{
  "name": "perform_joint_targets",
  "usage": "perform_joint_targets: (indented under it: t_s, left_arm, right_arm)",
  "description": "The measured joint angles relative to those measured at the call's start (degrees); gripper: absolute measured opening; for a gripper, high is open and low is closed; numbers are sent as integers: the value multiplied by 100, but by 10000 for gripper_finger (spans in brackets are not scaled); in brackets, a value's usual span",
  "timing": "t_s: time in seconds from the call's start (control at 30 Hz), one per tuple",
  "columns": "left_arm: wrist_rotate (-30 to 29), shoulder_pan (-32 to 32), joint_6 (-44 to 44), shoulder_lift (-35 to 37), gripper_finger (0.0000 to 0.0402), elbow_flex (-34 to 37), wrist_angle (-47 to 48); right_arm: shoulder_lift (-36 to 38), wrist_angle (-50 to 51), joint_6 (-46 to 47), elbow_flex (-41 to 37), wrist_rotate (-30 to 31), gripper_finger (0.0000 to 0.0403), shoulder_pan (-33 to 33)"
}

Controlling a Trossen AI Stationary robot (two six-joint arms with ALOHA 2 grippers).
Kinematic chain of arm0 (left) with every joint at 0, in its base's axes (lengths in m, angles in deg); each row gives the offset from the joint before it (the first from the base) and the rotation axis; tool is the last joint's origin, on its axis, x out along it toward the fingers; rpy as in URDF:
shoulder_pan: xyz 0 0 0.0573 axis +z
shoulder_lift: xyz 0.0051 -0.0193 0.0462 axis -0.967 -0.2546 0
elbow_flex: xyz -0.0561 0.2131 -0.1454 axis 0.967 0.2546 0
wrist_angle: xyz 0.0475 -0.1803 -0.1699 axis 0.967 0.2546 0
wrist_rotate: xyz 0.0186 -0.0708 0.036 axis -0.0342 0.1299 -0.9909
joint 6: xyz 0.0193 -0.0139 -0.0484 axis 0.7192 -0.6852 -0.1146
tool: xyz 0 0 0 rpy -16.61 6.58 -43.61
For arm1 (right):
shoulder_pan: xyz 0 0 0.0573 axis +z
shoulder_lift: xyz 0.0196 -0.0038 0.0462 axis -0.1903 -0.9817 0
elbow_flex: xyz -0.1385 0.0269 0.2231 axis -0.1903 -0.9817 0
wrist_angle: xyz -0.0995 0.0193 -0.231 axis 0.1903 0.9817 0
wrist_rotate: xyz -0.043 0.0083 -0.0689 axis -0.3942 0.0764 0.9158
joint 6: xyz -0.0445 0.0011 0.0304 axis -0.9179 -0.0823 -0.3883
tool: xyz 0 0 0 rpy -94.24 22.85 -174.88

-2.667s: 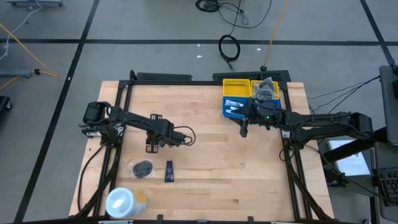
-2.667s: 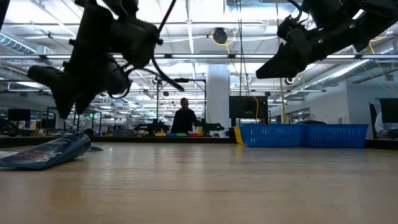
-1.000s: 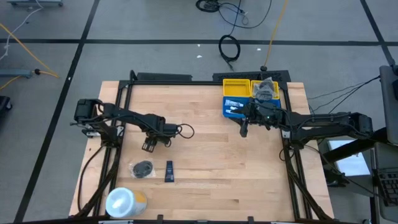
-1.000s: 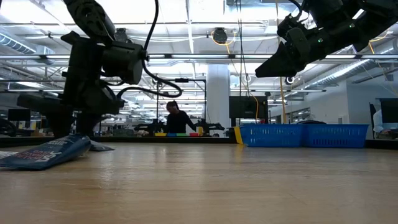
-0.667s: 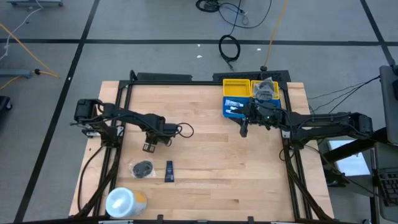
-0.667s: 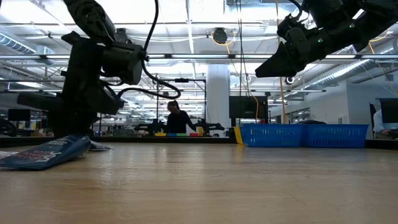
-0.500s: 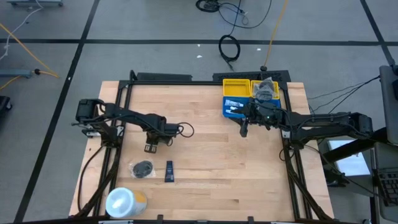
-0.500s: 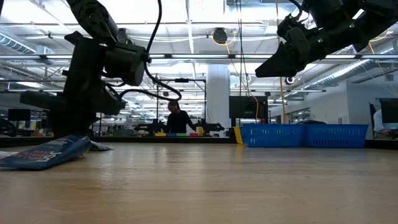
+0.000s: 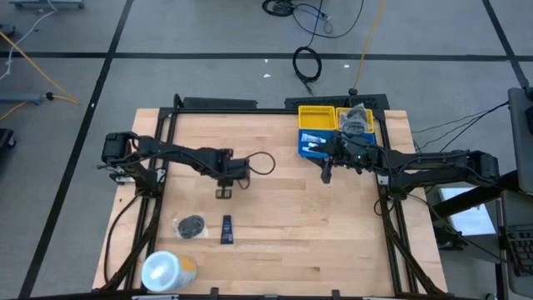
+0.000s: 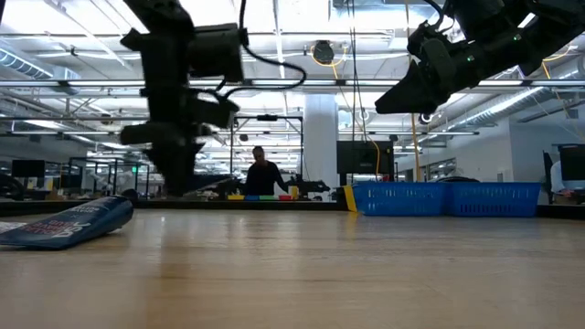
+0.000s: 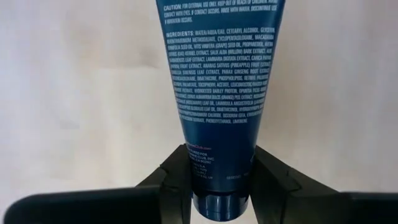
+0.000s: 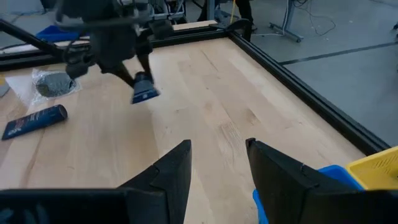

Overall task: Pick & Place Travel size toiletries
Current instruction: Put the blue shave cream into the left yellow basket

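My left gripper (image 9: 225,188) hangs over the table's middle-left, shut on a dark navy tube (image 11: 217,81) that also shows in the right wrist view (image 12: 143,92). A second navy tube (image 9: 226,229) lies flat on the wood near the front, beside a dark grey round piece in a clear wrapper (image 9: 190,225). My right gripper (image 9: 326,173) hovers open above the table, beside the bins, holding nothing. Small white tubes lie in the blue bin (image 9: 311,143). My left gripper pinches the navy tube at its cap end (image 11: 219,180) between the two fingers (image 11: 177,180), coming from above. The tube is lifted clear of the table and hangs below the fingers, its flat crimped end lowest (image 12: 142,95).
Two yellow bins (image 9: 316,117) and blue bins (image 9: 356,125) stand at the far right of the table. A large white-and-yellow roll (image 9: 166,271) stands at the near left corner. A person (image 10: 263,174) stands far off in the room behind.
My left gripper has risen from the table top and swung toward the table's right, carrying the navy tube clear of the wood. The other tube and the grey round piece have stayed where they lay.
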Motion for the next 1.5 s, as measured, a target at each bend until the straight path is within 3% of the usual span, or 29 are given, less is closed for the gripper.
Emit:
perform_joint_targets:
  t_s: [0.27,0.5,0.9,1.33,1.5]
  left_arm:
    - [-1457,-109,-482,2,103,-482,-548]
    - [-2263,-426,-69,7,104,-901,-1268]
    - [-3408,-676,765,7,107,-1156,-2428]
    - [-3597,-680,879,-228,108,-1156,-2439]
    - [-3730,-680,886,-278,108,-1156,-2425]
  right_arm:
    - [-2,-232,660,0,0,150,0]
    - [-190,-631,1162,0,0,150,0]
    - [-1184,-2576,1858,0,-177,150,135]
    - [-1952,-3904,2387,2,-169,150,221]
    - [-2193,-3930,2430,222,-203,150,223]
